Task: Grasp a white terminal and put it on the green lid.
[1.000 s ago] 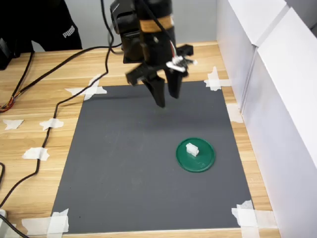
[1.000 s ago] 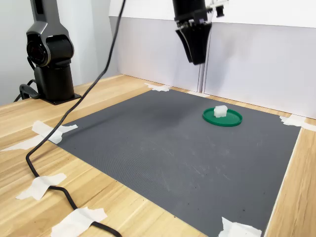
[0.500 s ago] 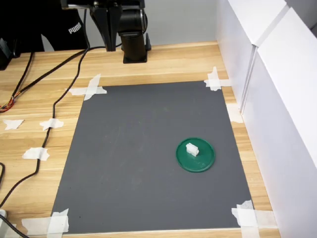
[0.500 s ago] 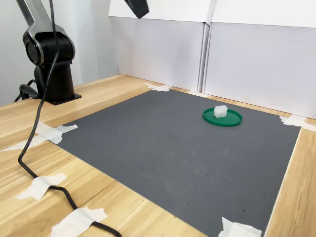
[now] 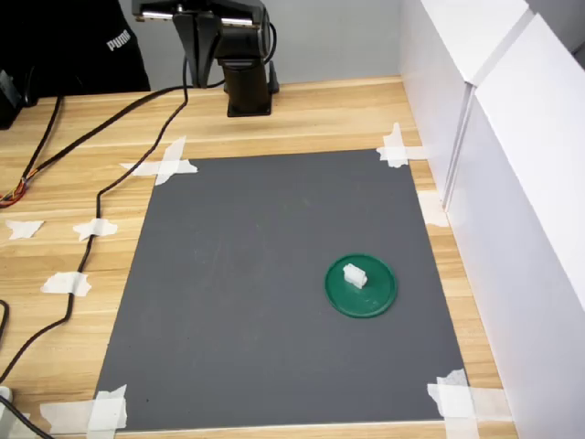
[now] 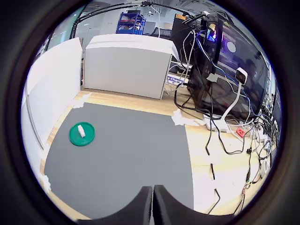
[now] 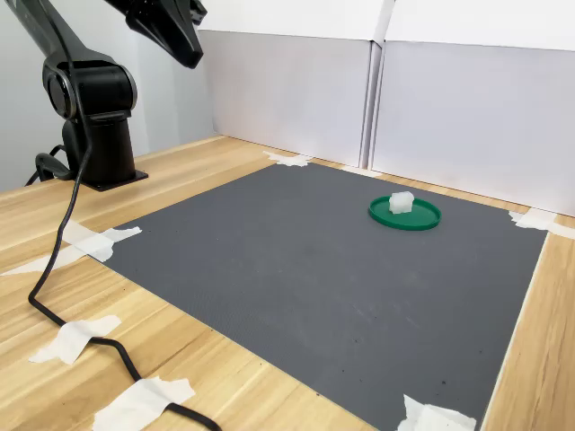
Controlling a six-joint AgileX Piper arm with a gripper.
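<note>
White plastic, small, stiff and probably light, the white terminal (image 5: 354, 274) sits on the green lid (image 5: 361, 286), well apart from the raised hand (image 6: 152, 202), whose fingertips look clenched together empty; its flat sides suit pinching.

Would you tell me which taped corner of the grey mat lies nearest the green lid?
In the first exterior view, the taped corner at the mat's lower right; the green lid, carrying the white terminal, lies nearer it than the other three.
</note>
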